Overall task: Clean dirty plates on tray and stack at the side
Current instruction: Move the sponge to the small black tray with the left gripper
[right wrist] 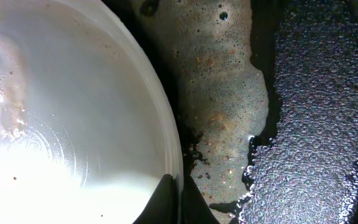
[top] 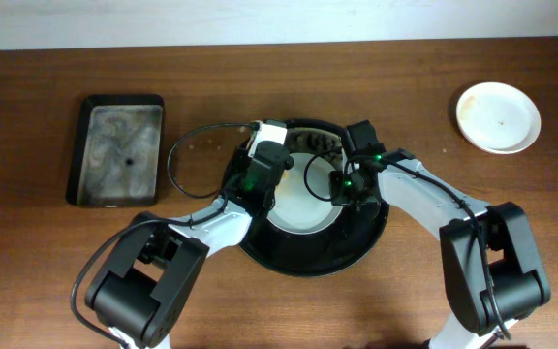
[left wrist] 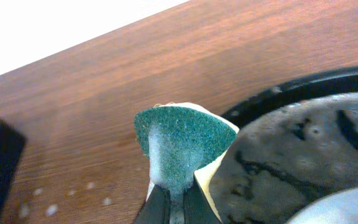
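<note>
A white plate (top: 303, 206) lies in the large round black tray (top: 356, 247) at the table's middle. My right gripper (top: 349, 186) is shut on this plate's right rim; in the right wrist view its fingers (right wrist: 179, 202) pinch the rim of the plate (right wrist: 73, 124), with soapy foam on the tray (right wrist: 316, 112) beside it. My left gripper (top: 263, 170) is shut on a green and yellow sponge (left wrist: 182, 140), foamy, held at the tray's left rim (left wrist: 291, 87). Another white plate (top: 498, 117) with faint smears sits at the far right. A third plate is not in view.
A rectangular black sponge tray (top: 119, 148) holding cloudy water stands at the left. Cables loop over the table by the left wrist. Water drops dot the wood left of the round tray.
</note>
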